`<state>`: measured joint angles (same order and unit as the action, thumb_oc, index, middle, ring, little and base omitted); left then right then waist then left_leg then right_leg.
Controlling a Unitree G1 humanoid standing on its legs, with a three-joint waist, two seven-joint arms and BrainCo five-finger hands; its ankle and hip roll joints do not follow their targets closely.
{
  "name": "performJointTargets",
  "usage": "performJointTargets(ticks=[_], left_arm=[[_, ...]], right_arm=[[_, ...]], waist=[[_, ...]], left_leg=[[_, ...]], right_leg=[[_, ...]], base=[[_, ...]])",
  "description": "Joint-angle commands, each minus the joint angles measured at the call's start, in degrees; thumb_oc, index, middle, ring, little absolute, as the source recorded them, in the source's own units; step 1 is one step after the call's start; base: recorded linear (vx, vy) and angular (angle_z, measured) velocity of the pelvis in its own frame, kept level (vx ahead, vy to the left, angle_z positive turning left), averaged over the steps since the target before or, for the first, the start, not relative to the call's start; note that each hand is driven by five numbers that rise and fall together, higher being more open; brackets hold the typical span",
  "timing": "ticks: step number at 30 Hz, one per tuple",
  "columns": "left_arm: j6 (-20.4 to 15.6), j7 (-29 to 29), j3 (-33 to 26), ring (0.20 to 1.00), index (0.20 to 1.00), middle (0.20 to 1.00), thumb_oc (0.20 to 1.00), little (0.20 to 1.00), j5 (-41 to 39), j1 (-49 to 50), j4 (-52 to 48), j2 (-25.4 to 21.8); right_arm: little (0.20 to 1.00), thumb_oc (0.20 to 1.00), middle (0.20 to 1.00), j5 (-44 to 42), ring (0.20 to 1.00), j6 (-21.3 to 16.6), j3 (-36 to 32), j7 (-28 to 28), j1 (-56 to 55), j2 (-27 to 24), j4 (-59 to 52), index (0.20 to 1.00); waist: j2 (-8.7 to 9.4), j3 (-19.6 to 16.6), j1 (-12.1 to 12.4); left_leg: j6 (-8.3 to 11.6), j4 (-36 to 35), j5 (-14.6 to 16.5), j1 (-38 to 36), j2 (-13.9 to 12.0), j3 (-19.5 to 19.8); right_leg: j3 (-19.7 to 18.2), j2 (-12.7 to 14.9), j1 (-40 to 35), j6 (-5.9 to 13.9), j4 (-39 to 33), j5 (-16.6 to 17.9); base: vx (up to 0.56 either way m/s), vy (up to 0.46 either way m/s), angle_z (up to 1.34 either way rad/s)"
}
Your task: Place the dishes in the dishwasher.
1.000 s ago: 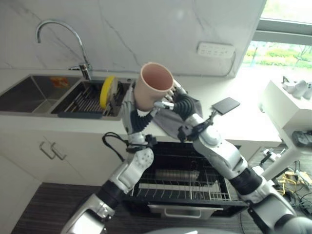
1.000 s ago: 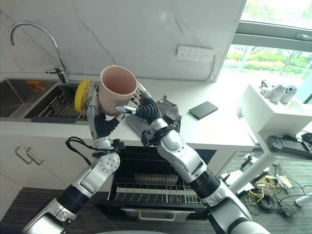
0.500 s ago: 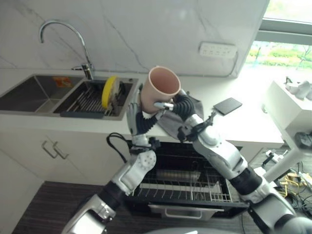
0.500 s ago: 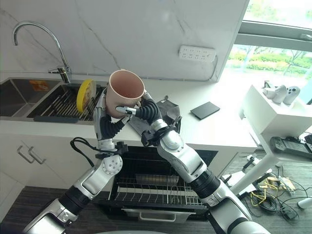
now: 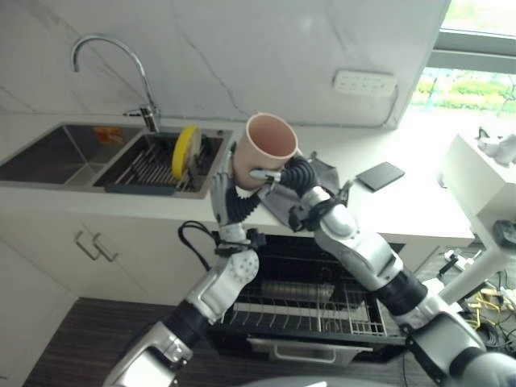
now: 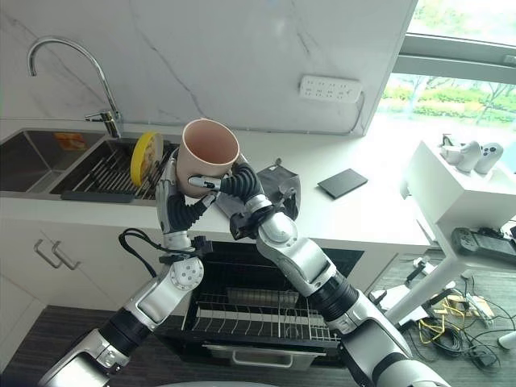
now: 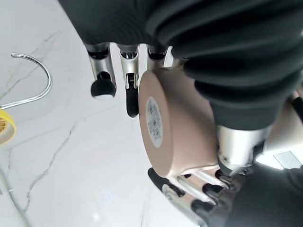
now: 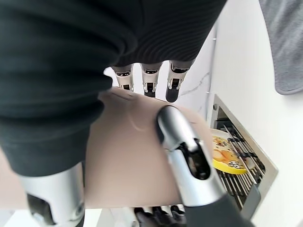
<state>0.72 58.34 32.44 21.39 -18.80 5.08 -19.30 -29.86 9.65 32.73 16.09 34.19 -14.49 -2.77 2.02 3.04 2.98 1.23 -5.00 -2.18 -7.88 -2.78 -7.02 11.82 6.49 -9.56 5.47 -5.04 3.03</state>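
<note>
I see both hands on the pink cup (image 6: 209, 154) above the counter: left hand (image 6: 172, 203) cradling it underneath, right hand (image 6: 234, 184) clasping its side.

Pink cup (image 5: 264, 150) still tilted between both robot hands, lowered slightly.

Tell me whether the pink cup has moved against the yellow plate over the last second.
Yes. The pink cup, held by both hands, has drifted rightward away from the yellow plate in the sink rack and sits slightly lower.

Cup (image 6: 209, 157) above counter edge, plate (image 6: 145, 151) in sink rack (image 6: 105, 179) left, dishwasher rack (image 6: 258, 318) below
</note>
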Motion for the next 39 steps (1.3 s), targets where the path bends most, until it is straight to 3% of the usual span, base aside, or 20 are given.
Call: performJointTargets(ticks=[1,22,23,24,25,26,39], left_arm=[[-1.7,-0.2,6.0,0.2,0.2,0.2,0.2,0.2,3.3,-8.8,2.6,1.2],[-2.0,0.3,9.3,0.2,0.2,0.2,0.2,0.2,3.5,-9.6,3.8,2.0],[-2.0,0.3,9.4,0.2,0.2,0.2,0.2,0.2,3.5,-9.7,3.9,2.1],[-2.0,0.2,9.5,0.2,0.2,0.2,0.2,0.2,3.6,-9.7,4.0,2.1],[-1.9,0.0,9.5,0.2,0.2,0.2,0.2,0.2,3.5,-9.6,4.1,2.2],[-2.0,0.0,9.6,0.2,0.2,0.2,0.2,0.2,3.5,-9.6,4.1,2.2],[-2.2,-0.1,10.5,0.2,0.2,0.2,0.2,0.2,4.5,-9.3,5.3,2.3]], right_arm=[[1.0,1.0,1.0,1.4,1.0,-2.3,-0.7,0.8,10.0,3.5,-0.1,1.0],[1.0,1.0,1.0,0.9,1.0,-3.4,0.9,2.3,12.4,6.2,1.5,1.0],[0.922,0.922,0.922,1.0,0.922,-3.6,1.0,2.3,12.4,6.2,1.5,0.922],[0.514,0.514,0.514,1.2,0.514,-3.9,1.0,2.3,12.4,6.2,1.5,0.514],[0.304,0.304,0.304,1.4,0.304,-4.2,0.9,2.3,12.4,6.2,1.3,0.304],[0.206,0.206,0.206,1.4,0.206,-4.2,0.9,2.3,12.3,6.2,1.3,0.206],[0.2,0.2,0.2,1.7,0.2,-5.1,1.2,3.0,12.9,6.7,1.0,0.2]], waist=[[1.54,1.8,2.5],[1.28,2.4,3.0],[1.27,2.4,3.0],[1.28,2.4,3.0],[1.27,2.5,3.0],[1.27,2.5,3.0],[1.05,2.4,3.1]], left_leg=[[-0.26,1.2,4.4,-2.1,0.6,0.5],[-0.78,2.5,5.1,-1.6,1.3,1.2],[-0.79,2.5,5.1,-1.6,1.3,1.2],[-0.81,2.6,5.2,-1.6,1.3,1.2],[-0.81,2.6,5.2,-1.6,1.4,1.2],[-0.81,2.6,5.2,-1.6,1.4,1.2],[-0.92,2.5,5.3,-1.7,1.5,1.1]], right_leg=[[1.8,2.4,-0.9,1.11,0.5,0.0],[1.9,2.7,-0.7,1.04,1.2,-0.2],[1.9,2.8,-0.7,1.06,1.2,-0.2],[1.9,2.8,-0.7,1.05,1.2,-0.2],[1.9,2.8,-0.8,1.05,1.2,-0.2],[1.9,2.8,-0.8,1.05,1.2,-0.2],[2.1,2.7,-0.9,0.89,1.1,-0.3]], base=[[0.0,0.0,0.0],[0.0,0.0,0.0],[0.0,0.0,0.0],[0.0,0.0,0.0],[0.0,0.0,0.0],[0.0,0.0,0.0],[-0.01,-0.002,0.02]])
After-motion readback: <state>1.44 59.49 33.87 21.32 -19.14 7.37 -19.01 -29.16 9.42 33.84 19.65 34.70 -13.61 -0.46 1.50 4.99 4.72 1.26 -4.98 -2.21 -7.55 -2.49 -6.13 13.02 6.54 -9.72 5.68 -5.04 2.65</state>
